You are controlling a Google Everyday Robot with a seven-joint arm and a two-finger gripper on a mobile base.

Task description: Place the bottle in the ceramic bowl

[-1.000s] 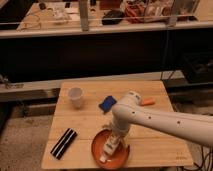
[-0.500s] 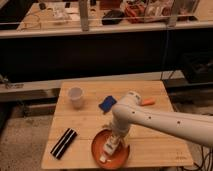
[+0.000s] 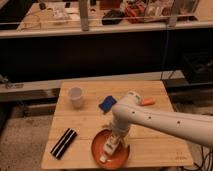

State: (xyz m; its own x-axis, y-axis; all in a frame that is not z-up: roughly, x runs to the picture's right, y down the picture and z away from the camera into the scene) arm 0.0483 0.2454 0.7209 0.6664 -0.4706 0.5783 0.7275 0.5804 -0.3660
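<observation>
The orange-red ceramic bowl (image 3: 98,148) sits near the front edge of the wooden table (image 3: 85,125). A small slim whitish bottle (image 3: 109,148) lies inside the bowl, pointing toward the front. My gripper (image 3: 116,140) hangs at the end of the white arm, down over the bowl's right half, right at the bottle's upper end. The arm's wrist hides part of the bowl's far right rim.
A white round cup (image 3: 76,97) stands at the back left of the table. A blue packet (image 3: 107,104) lies in the middle. A small orange object (image 3: 147,102) lies at the back right. A black striped flat object (image 3: 64,143) lies at the front left.
</observation>
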